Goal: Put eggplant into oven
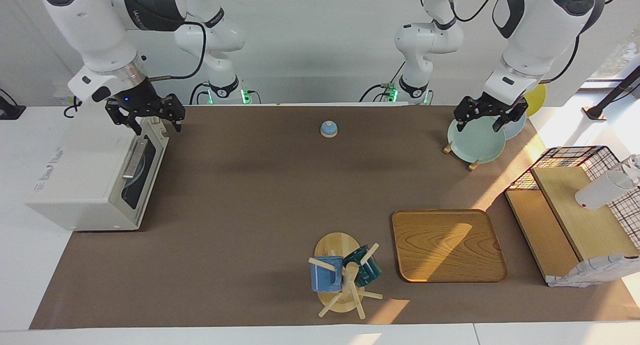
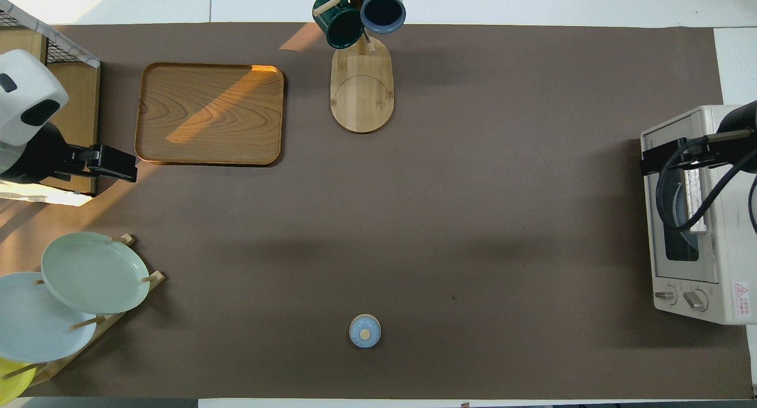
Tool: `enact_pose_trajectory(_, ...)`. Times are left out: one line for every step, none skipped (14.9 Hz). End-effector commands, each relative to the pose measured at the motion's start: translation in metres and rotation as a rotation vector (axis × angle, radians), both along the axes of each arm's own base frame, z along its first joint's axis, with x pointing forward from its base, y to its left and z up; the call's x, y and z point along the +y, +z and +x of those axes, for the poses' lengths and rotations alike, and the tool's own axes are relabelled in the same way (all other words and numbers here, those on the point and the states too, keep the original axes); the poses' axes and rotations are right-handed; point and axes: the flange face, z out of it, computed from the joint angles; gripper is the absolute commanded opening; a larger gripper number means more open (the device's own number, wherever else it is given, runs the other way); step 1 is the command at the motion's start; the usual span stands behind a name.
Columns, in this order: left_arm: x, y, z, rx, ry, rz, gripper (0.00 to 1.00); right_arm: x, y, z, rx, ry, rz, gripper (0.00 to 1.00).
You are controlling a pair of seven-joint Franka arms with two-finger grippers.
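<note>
The white toaster oven (image 1: 80, 185) stands at the right arm's end of the table with its dark glass door shut; it also shows in the overhead view (image 2: 721, 290). The eggplant is not in view in either frame. My right gripper (image 1: 152, 120) is open and empty, up over the oven's end that is nearer to the robots, above the door's handle (image 1: 134, 159); it also shows in the overhead view (image 2: 656, 159). My left gripper (image 1: 482, 120) is open and empty over the table between the plate rack and the tray; in the overhead view (image 2: 127, 168) it shows beside the wooden tray.
A small blue bell (image 1: 328, 129) sits mid-table near the robots. A rack with a pale green plate (image 1: 475, 142) and others stands at the left arm's end. A wooden tray (image 1: 447, 245), a mug tree with two mugs (image 1: 345, 275) and a wire shelf (image 1: 580, 210) lie farther out.
</note>
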Motion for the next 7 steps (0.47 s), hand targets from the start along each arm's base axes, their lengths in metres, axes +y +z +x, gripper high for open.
enact_pose_trajectory(0.0026, 0.0044, -0.0014, -0.005, -0.003, 0.016, 1.00, 0.0061, 0.0037, -0.0027, 0.015, -0.014, 0.023, 1.00)
enact_pose_trajectory(0.0027, 0.0044, -0.0014, -0.005, -0.003, 0.017, 1.00, 0.0059, 0.0028, -0.0030, 0.018, -0.013, 0.022, 1.00)
enact_pose_trajectory(0.0026, 0.0044, -0.0014, -0.005, -0.005, 0.016, 1.00, 0.0061, 0.0030, -0.0028, 0.017, -0.013, 0.023, 1.00)
enact_pose_trajectory(0.0036, 0.0044, -0.0013, -0.005, -0.003, 0.017, 1.00, 0.0053, 0.0021, -0.0030, 0.020, -0.014, 0.024, 1.00)
enact_pose_trajectory(0.0034, 0.0044, -0.0013, -0.005, -0.003, 0.016, 1.00, 0.0051, 0.0015, -0.0030, 0.020, -0.014, 0.022, 1.00)
enact_pose_trajectory(0.0034, 0.0044, -0.0013, -0.005, -0.002, 0.016, 1.00, 0.0051, 0.0008, -0.0030, 0.021, -0.014, 0.022, 1.00)
enact_pose_trajectory(0.0026, 0.0044, -0.0014, -0.005, -0.003, 0.016, 1.00, 0.0051, 0.0017, -0.0033, 0.018, -0.014, 0.022, 1.00)
